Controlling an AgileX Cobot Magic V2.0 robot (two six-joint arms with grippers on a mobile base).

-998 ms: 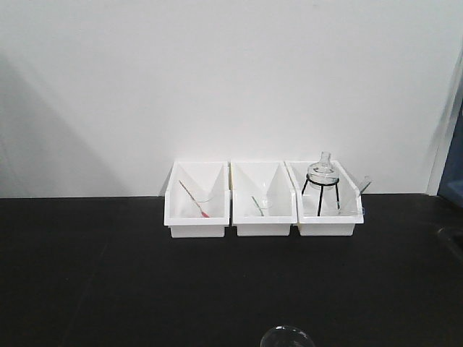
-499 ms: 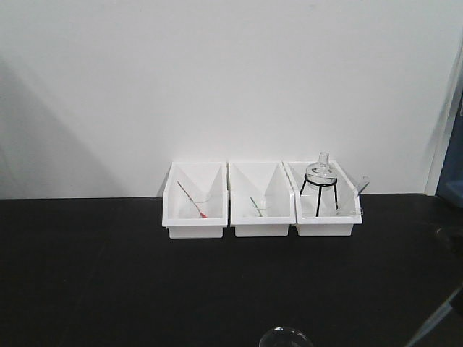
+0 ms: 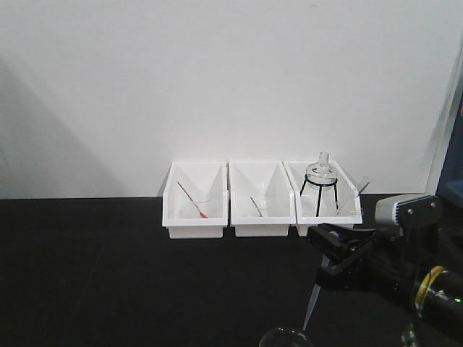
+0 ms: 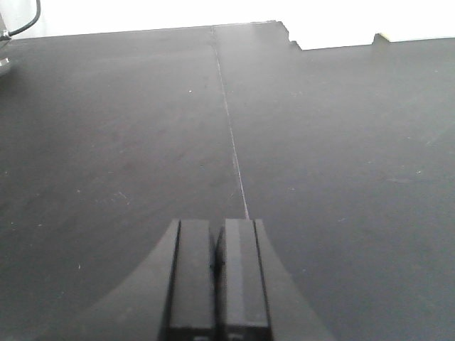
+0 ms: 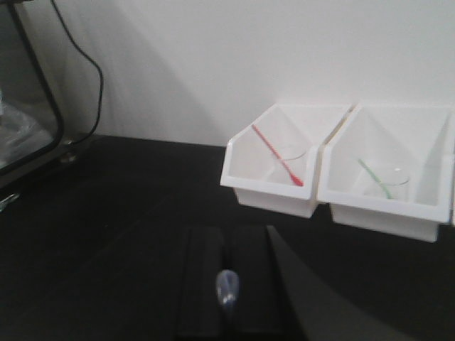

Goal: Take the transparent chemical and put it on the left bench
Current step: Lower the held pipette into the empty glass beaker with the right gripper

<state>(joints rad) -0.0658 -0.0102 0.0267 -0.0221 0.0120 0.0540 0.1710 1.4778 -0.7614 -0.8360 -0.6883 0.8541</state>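
Observation:
The transparent chemical is a slim clear pipette [image 3: 311, 307] that hangs tip-down from my right gripper [image 3: 323, 277], above the black worktop [image 3: 108, 275]. My right gripper has come in from the right, in front of the right-hand white bin. In the right wrist view my right gripper [image 5: 227, 238] is shut on the pipette, and its bulb [image 5: 227, 288] shows between the fingers. My left gripper [image 4: 217, 227] is shut and empty, low over bare black worktop [image 4: 320, 156]. It does not show in the front view.
Three white bins stand along the back wall: the left bin [image 3: 195, 217] holds a red pipette [image 5: 277, 165], the middle bin [image 3: 262, 217] a green one [image 5: 375, 177], the right bin [image 3: 340, 218] a glass flask on a black stand [image 3: 320, 177]. A clear beaker rim [image 3: 286, 336] is at the bottom edge.
My right arm has come into the front view from the lower right, carrying the pipette leftward over the bench. The bins have not moved.

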